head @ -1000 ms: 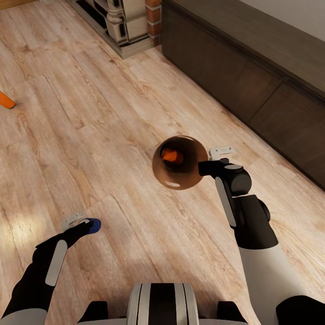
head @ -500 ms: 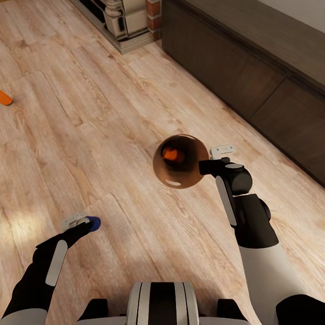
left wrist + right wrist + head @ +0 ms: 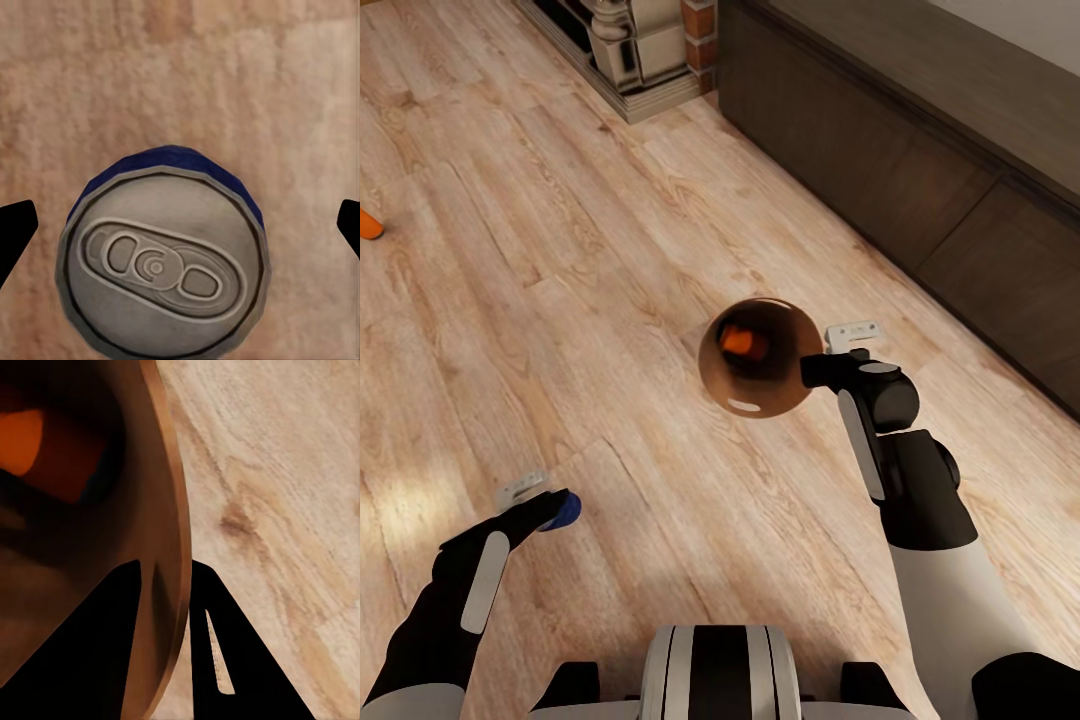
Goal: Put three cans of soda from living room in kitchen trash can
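- Head view: the right gripper (image 3: 822, 352) is clamped on the rim of the trash can (image 3: 758, 357), one finger inside the wall and one outside, the bin carried clear of the plank floor (image 3: 610, 280) at the picture's centre
- An orange can (image 3: 743, 342) lies inside the bin; a second orange can (image 3: 369, 225) lies on the floor at 9 o'clock near the frame edge, well apart from both arms
- The left gripper (image 3: 550, 503) at 7 o'clock is open over the blue can (image 3: 567, 510)
- Change: over the last second bin and arms keep their places in frame, while the floor, the dark cabinet (image 3: 920, 170) and the far orange can have slid slightly, so the camera or base has shifted, not the things
- Left wrist view: the blue can (image 3: 161, 259) sits top-on between the dark finger tips at either edge; the jaws do not press its sides
- Right wrist view: the fingers (image 3: 225, 660) straddle the bin's wall (image 3: 161, 510), shut on it, orange can (image 3: 19, 442) inside
- Judgement: one can binned, one under the open left gripper, one left to fetch
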You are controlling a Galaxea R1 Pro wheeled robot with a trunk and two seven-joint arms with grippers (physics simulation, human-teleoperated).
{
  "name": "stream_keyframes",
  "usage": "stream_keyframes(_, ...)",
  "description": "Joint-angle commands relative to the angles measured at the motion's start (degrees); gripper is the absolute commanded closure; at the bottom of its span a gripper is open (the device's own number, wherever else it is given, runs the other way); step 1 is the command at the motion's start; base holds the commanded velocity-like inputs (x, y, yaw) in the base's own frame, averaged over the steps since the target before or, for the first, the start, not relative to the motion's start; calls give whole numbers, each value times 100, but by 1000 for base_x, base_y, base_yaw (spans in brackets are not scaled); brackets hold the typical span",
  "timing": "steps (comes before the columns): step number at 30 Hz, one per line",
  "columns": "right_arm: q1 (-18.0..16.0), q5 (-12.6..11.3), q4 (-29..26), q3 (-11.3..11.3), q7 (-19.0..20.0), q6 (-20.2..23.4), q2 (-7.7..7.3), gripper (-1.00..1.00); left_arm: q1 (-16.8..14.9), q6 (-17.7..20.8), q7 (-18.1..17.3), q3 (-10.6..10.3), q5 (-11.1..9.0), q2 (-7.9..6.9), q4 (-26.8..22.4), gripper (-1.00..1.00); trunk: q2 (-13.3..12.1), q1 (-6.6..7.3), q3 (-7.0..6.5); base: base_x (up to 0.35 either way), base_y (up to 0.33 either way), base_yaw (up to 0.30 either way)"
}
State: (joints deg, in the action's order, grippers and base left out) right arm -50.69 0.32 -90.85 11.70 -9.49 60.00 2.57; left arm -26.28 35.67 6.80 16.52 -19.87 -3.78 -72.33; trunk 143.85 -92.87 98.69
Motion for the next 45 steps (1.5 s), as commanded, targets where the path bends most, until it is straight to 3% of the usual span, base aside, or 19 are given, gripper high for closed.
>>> stream_keyframes(1,-2,-24,-3,5,8,0,5,100,0,0,-1,0,-1,0,0,-100,0,1,0,9,0,0)
stream_keyframes(21,7,-24,-3,33,8,0,8,100,8,-1,0,-1,1,6,-6,-100,0,1,11,1,0,0)
stream_keyframes(25,7,-24,-3,33,8,0,12,100,5,-1,4,-1,7,8,-2,-100,6,-10,122,0,0,0)
stream_keyframes(36,10,-24,-3,42,8,0,4,100,7,1,-3,-9,9,9,-7,-100,6,-10,193,0,0,0)
stream_keyframes(37,12,-24,-3,42,8,0,5,100,5,1,-3,-9,10,9,-8,100,6,-10,195,0,0,0)
stream_keyframes(45,15,-24,-3,51,5,0,7,100,9,1,-4,-7,10,9,-6,100,6,-10,198,0,0,0)
